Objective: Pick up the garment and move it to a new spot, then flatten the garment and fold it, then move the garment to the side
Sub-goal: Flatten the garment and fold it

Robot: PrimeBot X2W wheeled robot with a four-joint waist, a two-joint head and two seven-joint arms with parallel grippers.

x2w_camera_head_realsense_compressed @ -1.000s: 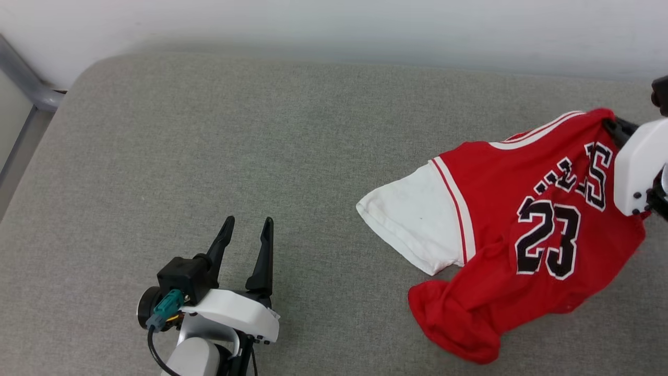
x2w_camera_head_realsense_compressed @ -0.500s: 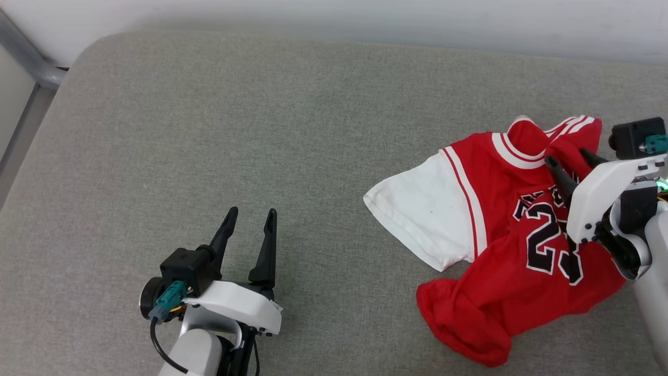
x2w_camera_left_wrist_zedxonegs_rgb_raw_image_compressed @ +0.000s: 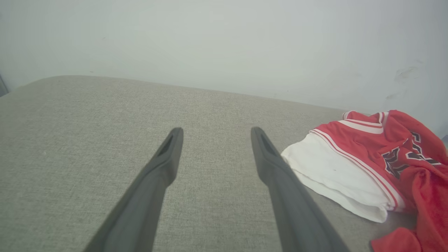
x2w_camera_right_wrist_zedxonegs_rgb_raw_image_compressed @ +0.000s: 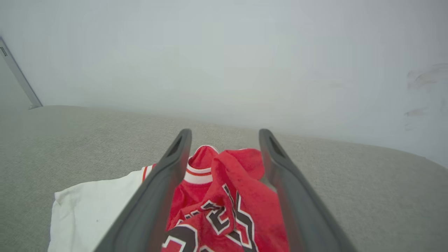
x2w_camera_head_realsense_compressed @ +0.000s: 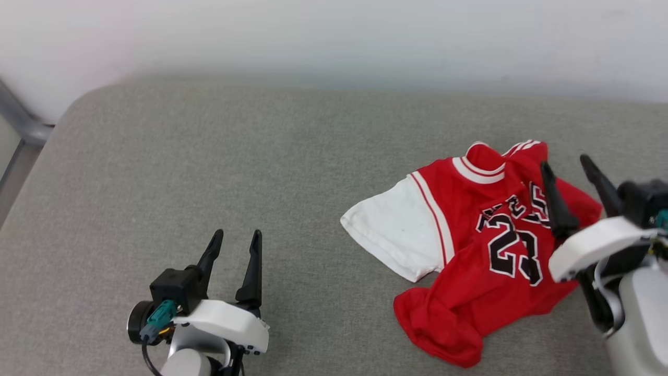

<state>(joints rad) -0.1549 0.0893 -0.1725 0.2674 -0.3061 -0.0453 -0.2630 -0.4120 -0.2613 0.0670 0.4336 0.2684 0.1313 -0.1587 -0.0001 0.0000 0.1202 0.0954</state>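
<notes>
The garment (x2w_camera_head_realsense_compressed: 469, 250), a red jersey with a white sleeve and black "23" lettering, lies crumpled on the grey cushion at the right. Its collar end is folded over itself. My right gripper (x2w_camera_head_realsense_compressed: 566, 163) hovers open just above the garment's right edge, nothing between its fingers; in the right wrist view the garment (x2w_camera_right_wrist_zedxonegs_rgb_raw_image_compressed: 224, 196) lies below the spread fingers, with the gripper (x2w_camera_right_wrist_zedxonegs_rgb_raw_image_compressed: 225, 133) clear of the cloth. My left gripper (x2w_camera_head_realsense_compressed: 235, 235) stands open at the lower left, well away from the garment. In the left wrist view the garment (x2w_camera_left_wrist_zedxonegs_rgb_raw_image_compressed: 367, 164) sits right of the left gripper (x2w_camera_left_wrist_zedxonegs_rgb_raw_image_compressed: 215, 130).
The grey fabric cushion (x2w_camera_head_realsense_compressed: 209, 156) spreads wide to the left of the garment. A pale wall (x2w_camera_head_realsense_compressed: 334, 36) runs along its far edge. A grey metal frame (x2w_camera_head_realsense_compressed: 21, 125) stands at the far left corner.
My right gripper let go of the garment's collar end and opened, then drew back toward me. The lifted cloth dropped into a crumpled fold. The head camera shifted. My left gripper stayed put.
</notes>
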